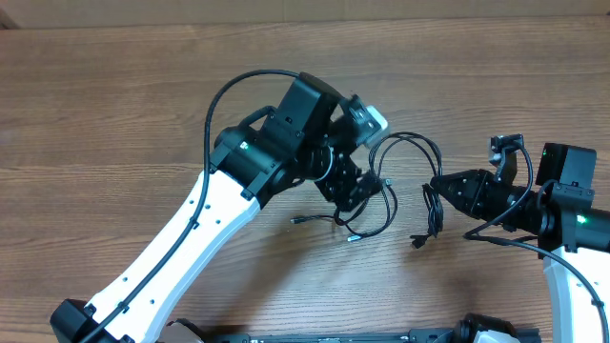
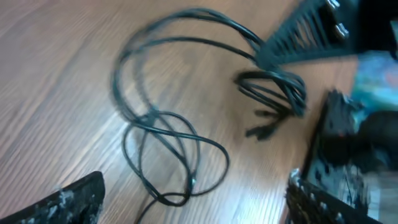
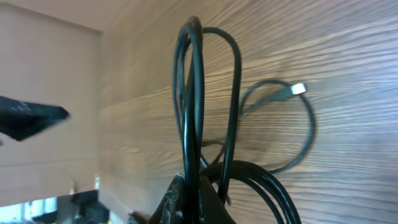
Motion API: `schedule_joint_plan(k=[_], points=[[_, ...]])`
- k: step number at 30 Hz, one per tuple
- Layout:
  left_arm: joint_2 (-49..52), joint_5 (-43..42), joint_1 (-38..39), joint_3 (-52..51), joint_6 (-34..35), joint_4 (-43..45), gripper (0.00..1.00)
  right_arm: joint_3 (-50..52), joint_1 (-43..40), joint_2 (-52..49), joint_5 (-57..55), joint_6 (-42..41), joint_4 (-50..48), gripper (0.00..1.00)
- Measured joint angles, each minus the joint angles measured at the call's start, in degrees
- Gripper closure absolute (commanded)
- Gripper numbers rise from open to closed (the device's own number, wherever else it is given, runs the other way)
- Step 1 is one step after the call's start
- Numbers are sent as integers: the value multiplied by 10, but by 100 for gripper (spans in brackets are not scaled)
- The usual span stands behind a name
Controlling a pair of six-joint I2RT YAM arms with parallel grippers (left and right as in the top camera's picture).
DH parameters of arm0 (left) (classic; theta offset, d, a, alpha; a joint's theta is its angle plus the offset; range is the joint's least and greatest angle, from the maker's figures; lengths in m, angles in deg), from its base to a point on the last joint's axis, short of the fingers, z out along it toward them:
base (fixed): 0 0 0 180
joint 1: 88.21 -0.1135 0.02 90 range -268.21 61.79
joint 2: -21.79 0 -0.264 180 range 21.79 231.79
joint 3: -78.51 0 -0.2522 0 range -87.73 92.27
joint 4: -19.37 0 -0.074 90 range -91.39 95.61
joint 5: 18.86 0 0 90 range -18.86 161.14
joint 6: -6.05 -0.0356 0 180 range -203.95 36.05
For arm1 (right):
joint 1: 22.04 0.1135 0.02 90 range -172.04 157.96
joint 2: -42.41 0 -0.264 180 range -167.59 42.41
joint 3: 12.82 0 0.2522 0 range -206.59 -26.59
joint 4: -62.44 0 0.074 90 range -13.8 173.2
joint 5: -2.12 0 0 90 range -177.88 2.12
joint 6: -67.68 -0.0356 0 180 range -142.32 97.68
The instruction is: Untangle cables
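The cables are thin black cords lying in loose loops on the wooden table point(image 1: 114, 114). A wide loop point(image 1: 410, 145) lies at the centre and tangled strands point(image 1: 379, 217) lie below it. My right gripper point(image 1: 437, 183) is shut on a folded bundle of cable point(image 1: 434, 214), which hangs down to a plug. In the right wrist view the jaws point(image 3: 198, 196) pinch this bundle point(image 3: 191, 93), and a light-tipped plug point(image 3: 298, 89) lies beyond. My left gripper point(image 1: 357, 195) is open over the tangled strands. In the left wrist view they point(image 2: 168, 143) lie between its fingers point(image 2: 194, 186).
The right gripper's finger point(image 2: 298, 40) shows at the top right of the left wrist view, next to the held bundle point(image 2: 273, 87). A loose plug end point(image 1: 297, 220) lies left of the tangle. Thick arm cables run along both arms.
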Motion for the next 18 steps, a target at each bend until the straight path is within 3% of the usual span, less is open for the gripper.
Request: schedule_joint_plan(k=[9,13,14,18], points=[[0,-139,1,0,-133,-60,14,0,0,0,135,0,-40,96],[0,-179,1,0,-191,-74,32,0,0,0,207,0,-70,96],[0,-187,1,0,-206,-76,32,0,0,0,226,0,-76,96],[0,-205,1,0,-255,-73,22,0,0,0,292,0,-91,96]])
